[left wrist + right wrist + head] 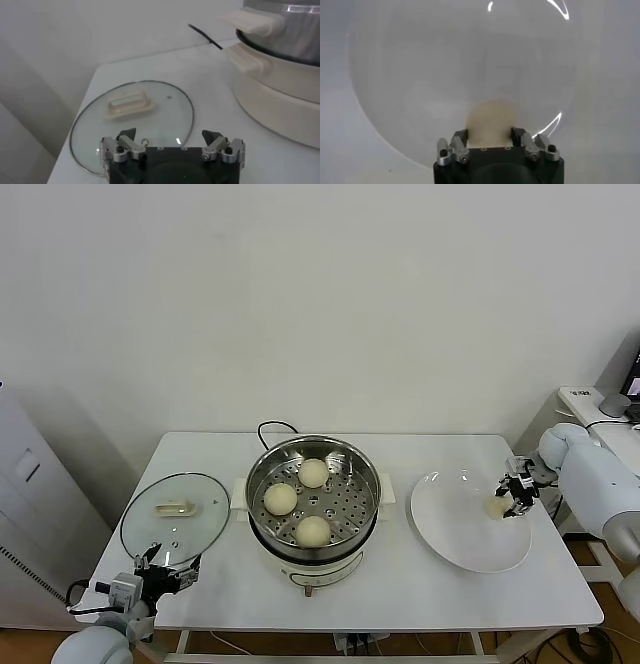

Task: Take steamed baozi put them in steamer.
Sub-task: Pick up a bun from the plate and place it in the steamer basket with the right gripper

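Observation:
Three cream-white baozi [312, 473] lie on the perforated tray of the steel steamer [262, 470] at the table's middle. One more baozi [494, 507] [489, 120] rests on the white plate [455, 544] at the right. My right gripper [512, 496] [490, 134] is closing on that baozi, a finger at each side. My left gripper [172, 568] [171, 136] hovers open and holding nothing at the near left corner, just over the edge of the glass lid [175, 517] [131, 120].
The lid lies flat left of the steamer, its white handle [127, 103] up. A black cord [272, 427] runs from behind the steamer. The steamer's side handles [248, 21] jut out. A grey cabinet [30, 514] stands to the left of the table.

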Tool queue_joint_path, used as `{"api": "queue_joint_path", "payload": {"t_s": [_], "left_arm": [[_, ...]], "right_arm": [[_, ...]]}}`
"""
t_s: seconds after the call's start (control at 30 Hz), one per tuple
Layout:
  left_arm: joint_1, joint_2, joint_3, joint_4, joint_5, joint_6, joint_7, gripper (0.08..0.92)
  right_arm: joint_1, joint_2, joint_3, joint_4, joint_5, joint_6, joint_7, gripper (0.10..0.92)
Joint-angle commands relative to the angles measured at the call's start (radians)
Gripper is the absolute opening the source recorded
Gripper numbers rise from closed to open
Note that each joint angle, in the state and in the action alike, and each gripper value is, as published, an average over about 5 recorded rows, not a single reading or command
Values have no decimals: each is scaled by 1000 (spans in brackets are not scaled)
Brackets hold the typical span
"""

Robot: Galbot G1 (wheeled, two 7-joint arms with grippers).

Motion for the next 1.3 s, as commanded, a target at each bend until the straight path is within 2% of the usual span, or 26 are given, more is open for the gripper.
{"api": "queue_joint_path", "payload": {"t_s": [0.03, 0.1, 0.2, 0.47, 0.6, 0.97, 1.3], "left_arm": [[1, -1, -1, -2, 2, 2, -1, 823], [3, -2, -3, -5, 3, 4, -2, 823], [13, -4, -11, -10, 5, 7, -5, 823], [20, -7, -17, -24, 9, 13, -10, 823], [20, -6, -17, -29, 10, 14, -12, 823], [23, -9, -13, -38, 10, 13, -14, 823], [24, -12, -13, -41, 11, 8, -14, 823]], "right_arm": [[0, 0, 11, 10, 12, -7, -5, 485], [9, -13, -20, 41, 59, -25, -16, 483], [55, -59, -144, 136, 205, -87, -41, 479], [396, -265, -666, 556, 681, -330, -60, 484], [602, -304, -875, 709, 867, -407, -55, 484], [963, -182, -1171, 910, 1201, -614, 41, 484], [1004, -13, -1188, 997, 1371, -766, 223, 484]]}}
